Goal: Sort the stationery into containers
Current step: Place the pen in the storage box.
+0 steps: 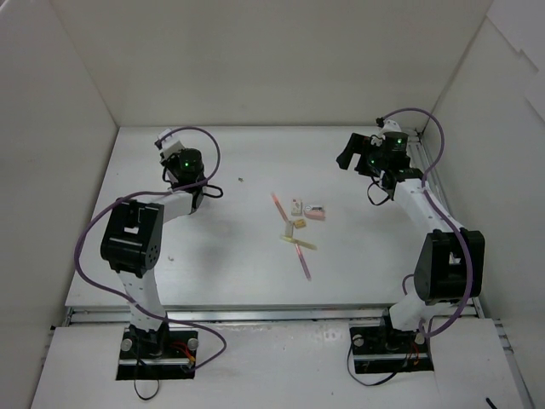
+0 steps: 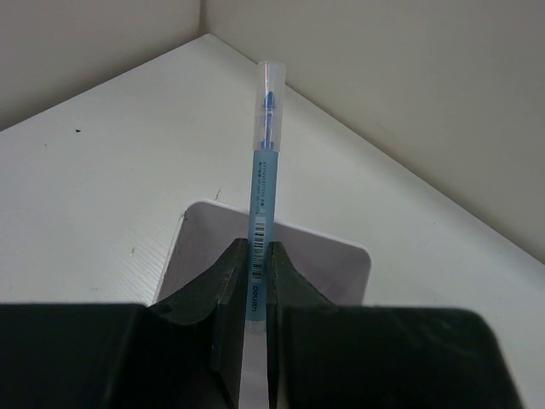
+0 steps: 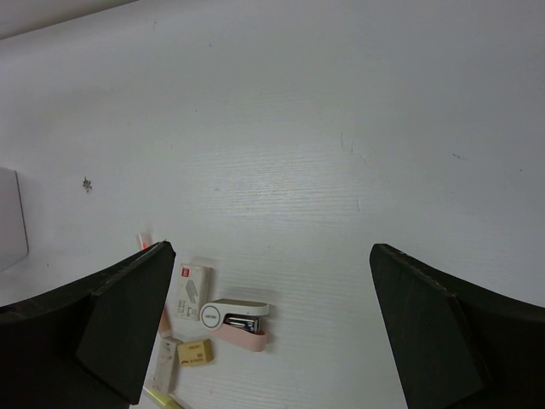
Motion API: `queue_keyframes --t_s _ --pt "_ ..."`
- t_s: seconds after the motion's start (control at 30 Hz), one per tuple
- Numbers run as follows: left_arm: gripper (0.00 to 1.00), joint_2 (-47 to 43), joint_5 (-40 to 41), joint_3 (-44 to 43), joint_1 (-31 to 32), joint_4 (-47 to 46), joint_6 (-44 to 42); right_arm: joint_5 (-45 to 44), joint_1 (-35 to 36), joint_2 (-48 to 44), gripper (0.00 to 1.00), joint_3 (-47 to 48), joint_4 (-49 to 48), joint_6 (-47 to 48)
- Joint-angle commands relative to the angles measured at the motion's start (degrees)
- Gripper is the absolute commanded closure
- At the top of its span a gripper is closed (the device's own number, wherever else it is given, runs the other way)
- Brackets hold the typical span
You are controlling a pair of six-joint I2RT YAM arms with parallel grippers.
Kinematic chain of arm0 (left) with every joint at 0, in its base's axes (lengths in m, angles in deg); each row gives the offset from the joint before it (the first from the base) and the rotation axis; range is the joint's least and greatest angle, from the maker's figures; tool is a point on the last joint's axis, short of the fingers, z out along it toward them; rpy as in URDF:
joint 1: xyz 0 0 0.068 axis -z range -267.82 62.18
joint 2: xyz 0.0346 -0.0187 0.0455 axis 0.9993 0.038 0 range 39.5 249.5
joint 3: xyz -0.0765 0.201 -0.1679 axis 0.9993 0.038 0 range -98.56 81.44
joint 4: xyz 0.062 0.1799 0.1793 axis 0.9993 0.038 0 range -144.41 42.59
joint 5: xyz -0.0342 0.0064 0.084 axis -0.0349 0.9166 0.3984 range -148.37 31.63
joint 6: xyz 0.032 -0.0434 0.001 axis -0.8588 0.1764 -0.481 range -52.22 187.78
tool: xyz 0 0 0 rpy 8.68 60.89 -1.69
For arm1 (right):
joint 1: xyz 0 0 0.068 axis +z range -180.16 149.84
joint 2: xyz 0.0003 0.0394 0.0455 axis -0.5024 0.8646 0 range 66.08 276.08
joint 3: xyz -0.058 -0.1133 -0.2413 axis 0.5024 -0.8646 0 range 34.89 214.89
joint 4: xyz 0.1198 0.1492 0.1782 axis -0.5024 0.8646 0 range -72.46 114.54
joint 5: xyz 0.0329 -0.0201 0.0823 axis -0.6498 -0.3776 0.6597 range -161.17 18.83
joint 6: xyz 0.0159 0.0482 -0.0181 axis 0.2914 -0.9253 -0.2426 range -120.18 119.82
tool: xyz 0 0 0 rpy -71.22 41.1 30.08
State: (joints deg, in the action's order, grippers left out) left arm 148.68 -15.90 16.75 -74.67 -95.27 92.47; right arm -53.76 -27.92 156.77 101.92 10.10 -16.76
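Note:
My left gripper [image 2: 258, 247] is shut on a thin blue pen [image 2: 263, 162], which sticks out forward over the white organizer [image 2: 332, 264]; its compartments do not show. In the top view this gripper [image 1: 173, 146] is at the far left, over the organizer [image 1: 164, 136]. My right gripper [image 3: 271, 249] is open and empty, raised at the far right [image 1: 347, 155]. Mid-table lie a pink pen [image 1: 278, 204], a white box [image 3: 189, 290], a pink-and-white stapler [image 3: 234, 319], a beige eraser [image 3: 194, 352], a white eraser [image 3: 166, 362], a yellow pen [image 1: 300, 243] and another pink pen [image 1: 303, 264].
White walls close the table at the back and both sides. The left gripper is near the back left corner [image 2: 203, 21]. A small dark speck [image 3: 86, 183] lies between the organizer and the pile. The organizer's edge [image 3: 10, 217] shows at the left of the right wrist view.

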Motion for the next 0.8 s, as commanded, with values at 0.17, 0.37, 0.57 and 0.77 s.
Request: queue_keyframes --t_s 0.17,0.37,0.57,0.77 --pt "1.0 0.41 1.73 -2.11 0.3 -1.59 4.22 -0.62 -0.04 -1.05 0.02 1.0 -1.79 0.67" --pt "1.0 0.5 1.82 -1.58 0.83 0.87 8.45 -0.53 -0.13 -0.87 0.02 0.83 -1.87 0.58" --pt "0.93 -0.46 1.99 -1.58 1.36 2.8 9.68 0.34 0.05 -0.52 0.02 0.65 -2.31 0.14" --pt "0.75 -3.01 1.91 -0.1 1.97 4.3 10.29 1.75 0.04 -0.08 0.02 0.74 -2.58 -0.47"
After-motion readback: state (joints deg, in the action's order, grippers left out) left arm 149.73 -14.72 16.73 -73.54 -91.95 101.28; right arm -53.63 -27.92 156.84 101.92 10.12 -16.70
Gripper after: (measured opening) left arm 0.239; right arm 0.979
